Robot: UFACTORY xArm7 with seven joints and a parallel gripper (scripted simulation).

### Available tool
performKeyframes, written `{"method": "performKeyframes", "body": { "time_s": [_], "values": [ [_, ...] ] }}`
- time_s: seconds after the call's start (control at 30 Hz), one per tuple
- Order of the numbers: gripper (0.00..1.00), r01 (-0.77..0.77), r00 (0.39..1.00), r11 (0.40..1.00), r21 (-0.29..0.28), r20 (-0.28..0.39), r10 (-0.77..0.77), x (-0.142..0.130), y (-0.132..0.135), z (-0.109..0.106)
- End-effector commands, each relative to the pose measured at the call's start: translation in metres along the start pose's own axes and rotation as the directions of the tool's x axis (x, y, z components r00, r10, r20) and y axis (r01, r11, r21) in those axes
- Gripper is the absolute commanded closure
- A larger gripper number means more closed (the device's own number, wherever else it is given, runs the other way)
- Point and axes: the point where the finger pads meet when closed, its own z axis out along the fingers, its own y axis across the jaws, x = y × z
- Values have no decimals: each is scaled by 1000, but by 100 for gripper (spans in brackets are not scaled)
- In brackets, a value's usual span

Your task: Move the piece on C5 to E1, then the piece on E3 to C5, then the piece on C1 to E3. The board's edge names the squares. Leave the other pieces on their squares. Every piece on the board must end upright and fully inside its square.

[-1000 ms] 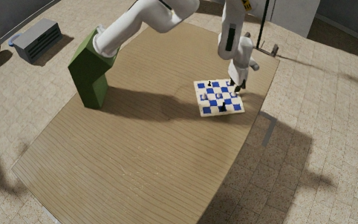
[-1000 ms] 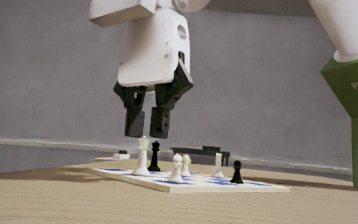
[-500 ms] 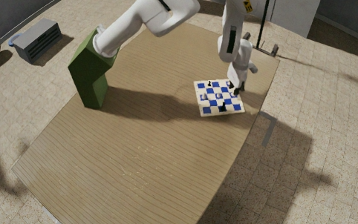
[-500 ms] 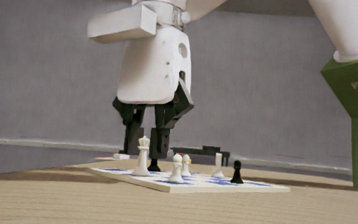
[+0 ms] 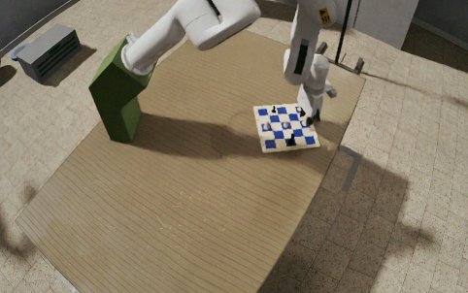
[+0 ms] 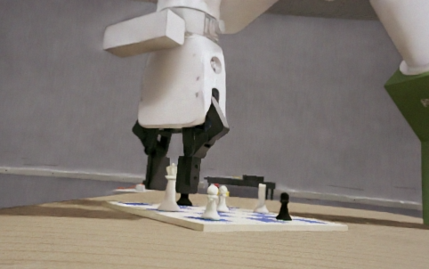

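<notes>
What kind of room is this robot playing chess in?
Probably a lab or workshop, not a home. A big white robot arm stands on a green pedestal by a bare wooden table, with a tiled floor and a grey equipment box.

Bright, even light; long soft shadows rightward; slight overall blur.
</notes>
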Motion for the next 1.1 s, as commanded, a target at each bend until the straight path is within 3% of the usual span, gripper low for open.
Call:
{"method": "performKeyframes", "body": {
  "time_s": [0.0,0.63,0.67,1.07],
  "values": [
    [57,0,1000,1000,3,-5,0,1,0,0],
    [57,0,1000,1000,3,-5,0,1,0,0],
    [100,0,1000,1000,3,-5,0,1,0,0],
    [100,0,1000,1000,3,-5,0,1,0,0]
  ]
}}
